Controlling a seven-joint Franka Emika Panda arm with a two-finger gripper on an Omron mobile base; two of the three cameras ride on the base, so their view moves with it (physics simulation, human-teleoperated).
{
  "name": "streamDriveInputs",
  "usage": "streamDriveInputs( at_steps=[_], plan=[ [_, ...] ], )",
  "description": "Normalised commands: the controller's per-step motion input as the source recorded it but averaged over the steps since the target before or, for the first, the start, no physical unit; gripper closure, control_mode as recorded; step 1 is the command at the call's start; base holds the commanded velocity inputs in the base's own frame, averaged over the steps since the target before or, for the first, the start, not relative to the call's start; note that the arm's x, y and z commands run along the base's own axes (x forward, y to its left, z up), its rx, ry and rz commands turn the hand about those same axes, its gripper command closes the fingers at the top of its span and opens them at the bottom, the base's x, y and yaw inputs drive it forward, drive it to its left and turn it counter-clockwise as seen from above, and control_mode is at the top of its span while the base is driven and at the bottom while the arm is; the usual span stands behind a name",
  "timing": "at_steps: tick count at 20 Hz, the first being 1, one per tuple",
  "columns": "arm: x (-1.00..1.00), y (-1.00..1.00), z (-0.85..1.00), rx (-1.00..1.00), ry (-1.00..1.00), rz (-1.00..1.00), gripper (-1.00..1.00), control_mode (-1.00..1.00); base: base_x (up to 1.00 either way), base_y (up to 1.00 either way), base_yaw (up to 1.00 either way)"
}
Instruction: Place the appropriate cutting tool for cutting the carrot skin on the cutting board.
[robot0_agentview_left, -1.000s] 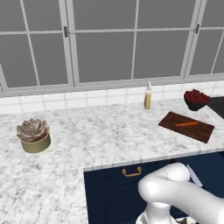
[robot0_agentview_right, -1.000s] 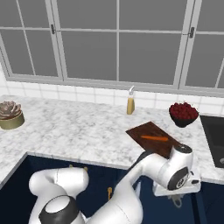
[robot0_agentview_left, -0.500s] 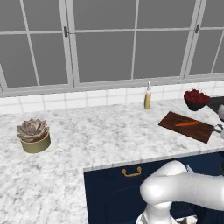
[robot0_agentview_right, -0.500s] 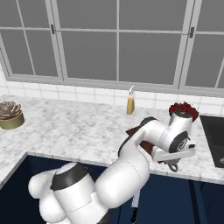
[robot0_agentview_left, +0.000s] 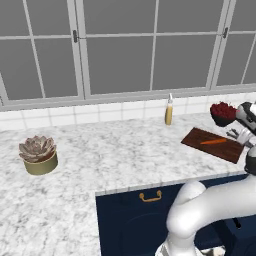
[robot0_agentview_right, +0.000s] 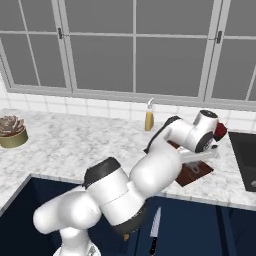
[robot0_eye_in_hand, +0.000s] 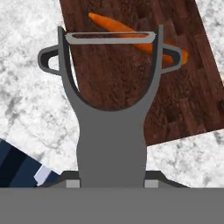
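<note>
Gripper clamped on peeler, held above cutting board near counter's front edge. Carrot lies on board, apparently beneath the peeler's head.

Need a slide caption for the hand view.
Hand holds the peeler above the board, its forked head over the carrot.

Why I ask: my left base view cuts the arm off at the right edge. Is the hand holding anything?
Observer: Yes. In the hand view the hand is shut on the grey peeler.
Operator: Where is its head relative to the board?
Observer: Its forked head is over the cutting board, and the carrot lies just beyond the blade.
Operator: Is it down?
Observer: The right base view shows the peeler roughly level over the board. I cannot tell whether it touches.
</note>
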Motion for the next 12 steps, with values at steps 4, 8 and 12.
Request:
streamDriveInputs(
  at_steps=[4,8,12],
  plan=[
    [0.53,0.22,-0.33,0.00,0.00,0.09,1.00,-1.00,0.00,0.00,0.00],
    [0.09,0.28,-0.45,0.00,0.00,0.08,1.00,-1.00,0.00,0.00,0.00],
    [0.02,0.25,-0.46,0.01,0.00,0.08,1.00,-1.00,0.00,0.00,0.00]
  ],
)
